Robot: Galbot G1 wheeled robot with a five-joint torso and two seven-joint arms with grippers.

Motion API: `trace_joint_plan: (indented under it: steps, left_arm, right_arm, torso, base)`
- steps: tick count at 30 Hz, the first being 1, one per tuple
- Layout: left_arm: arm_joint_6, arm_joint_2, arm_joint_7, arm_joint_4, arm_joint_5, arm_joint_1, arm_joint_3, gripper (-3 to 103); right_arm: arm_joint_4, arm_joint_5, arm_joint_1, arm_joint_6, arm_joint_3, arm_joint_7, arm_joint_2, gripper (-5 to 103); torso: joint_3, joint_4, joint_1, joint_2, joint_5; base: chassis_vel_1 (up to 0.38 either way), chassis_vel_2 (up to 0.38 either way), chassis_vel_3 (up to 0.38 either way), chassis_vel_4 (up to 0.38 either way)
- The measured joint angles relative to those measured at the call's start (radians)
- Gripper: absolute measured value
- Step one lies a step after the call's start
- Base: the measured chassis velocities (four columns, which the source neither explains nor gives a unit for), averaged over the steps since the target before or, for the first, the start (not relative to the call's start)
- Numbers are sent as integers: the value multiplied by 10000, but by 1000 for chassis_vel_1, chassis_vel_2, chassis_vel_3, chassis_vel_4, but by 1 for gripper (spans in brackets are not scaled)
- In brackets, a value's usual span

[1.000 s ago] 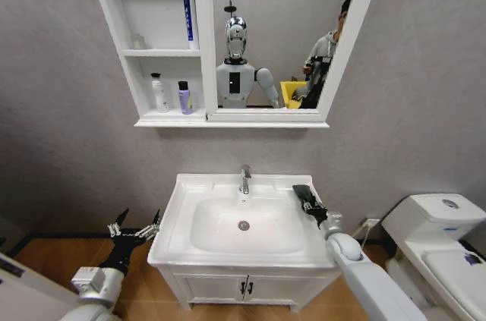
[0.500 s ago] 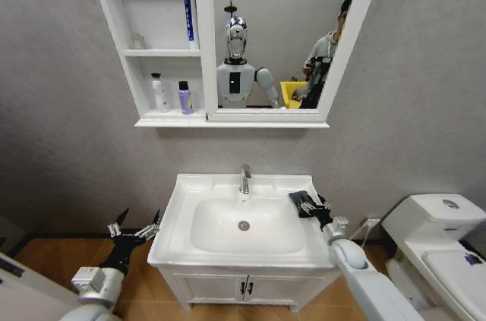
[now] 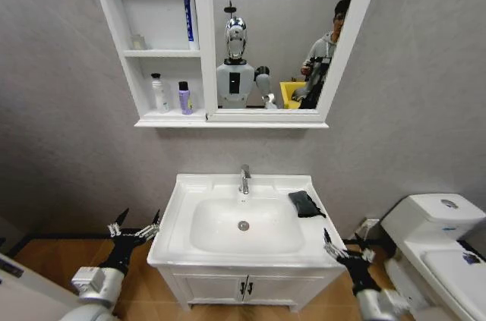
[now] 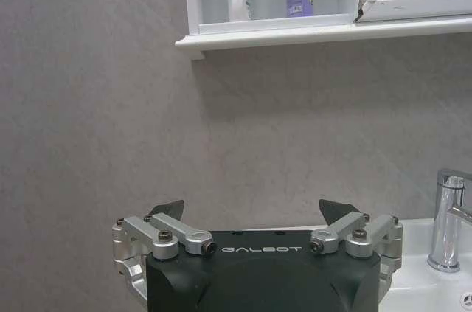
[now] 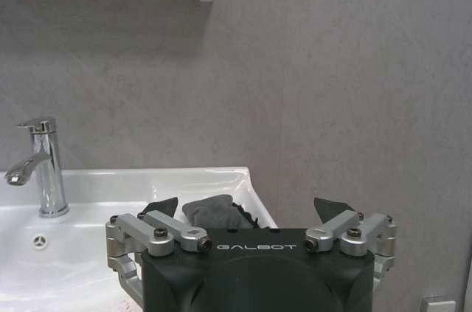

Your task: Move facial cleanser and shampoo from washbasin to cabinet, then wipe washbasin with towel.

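Note:
The white washbasin [image 3: 176,218] stands in the middle with its chrome tap [image 3: 244,179]. The dark towel [image 3: 306,203] lies bunched on the basin's right rim and also appears as the towel [image 5: 212,209] beyond my right gripper [image 5: 247,209]. My right gripper [image 3: 345,242] hangs open beside the basin's front right corner, apart from the towel. My left gripper [image 3: 140,219] is open and idle to the left of the basin. A white bottle [image 3: 159,93] and a purple bottle [image 3: 184,98] stand on the cabinet's [image 3: 163,118] bottom shelf; which is the facial cleanser and which the shampoo I cannot tell.
A blue tube [image 3: 187,10] stands in the cabinet's upper shelf beside the mirror [image 3: 281,33]. A white toilet [image 3: 440,237] is close on the right. The low vanity doors [image 3: 243,287] sit under the basin. Grey wall lies behind.
My right gripper let go of the towel on the basin's right rim and drew back up and to the right, now open. The left arm has not moved.

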Motion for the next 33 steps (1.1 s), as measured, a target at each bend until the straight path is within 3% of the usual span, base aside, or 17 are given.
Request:
trace_joint_plan:
  steps: [6, 12, 33]
  left_arm:
    - [0, 0, 0, 0, 0, 0, 0, 100]
    - [0, 0, 0, 0, 0, 0, 0, 100]
    - [0, 0, 0, 0, 0, 0, 0, 100]
  right_arm:
    - [346, -819, -969, 597, -410, 88, 555, 100]
    - [739, -1289, -1423, 675, -712, 154, 724, 100]
    - [706, -1282, -1339, 645, -741, 159, 688, 100]
  torso:
    - [2, -6, 1, -1, 2]
    - [2, -5, 1, 0, 1]
    - [4, -6, 6, -3, 3]
  base:
    - [0, 0, 0, 0]
    - [0, 0, 0, 0]
    - [0, 0, 0, 0]
